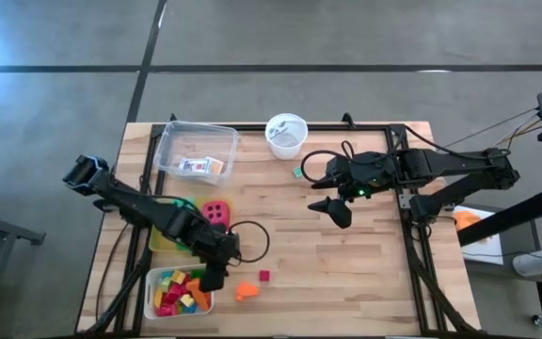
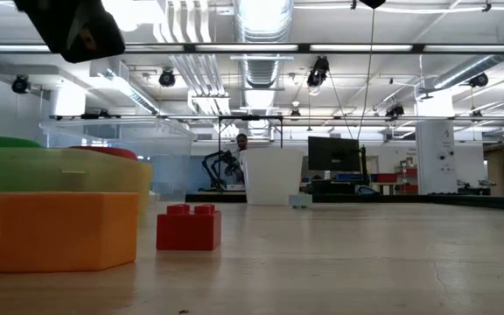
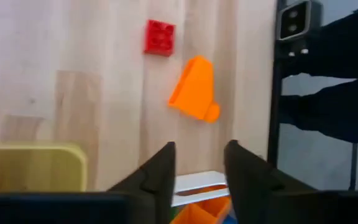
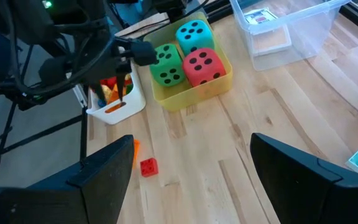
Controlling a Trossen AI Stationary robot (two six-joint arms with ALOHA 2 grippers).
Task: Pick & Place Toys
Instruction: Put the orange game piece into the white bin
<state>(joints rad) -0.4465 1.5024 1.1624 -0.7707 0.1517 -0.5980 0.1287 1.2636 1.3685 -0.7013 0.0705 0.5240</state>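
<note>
Left hand (image 1: 214, 279) hovers over the white rectangular plastic tray (image 1: 151, 290) of small bright blocks, fingers slightly parted, gripping nothing. Just beside the tray lie an orange plastic wedge block (image 1: 245, 292) and a small red plastic brick (image 1: 264, 276). Well beyond the tray, the right hand (image 1: 330, 206) hangs wide open, empty.

Grey concrete floor (image 1: 346, 33); bright ceiling strip lights (image 2: 261, 17) overhead.

You are working in a robotics lab hall.

Beyond the wooden table (image 2: 366, 254) you see exposed ceiling ducts (image 2: 261, 35), strip lights, a dark monitor (image 2: 332, 154) and another robot arm (image 2: 213, 164) near a person (image 2: 241, 144); under the table lies bare concrete floor (image 1: 346, 38).
</note>
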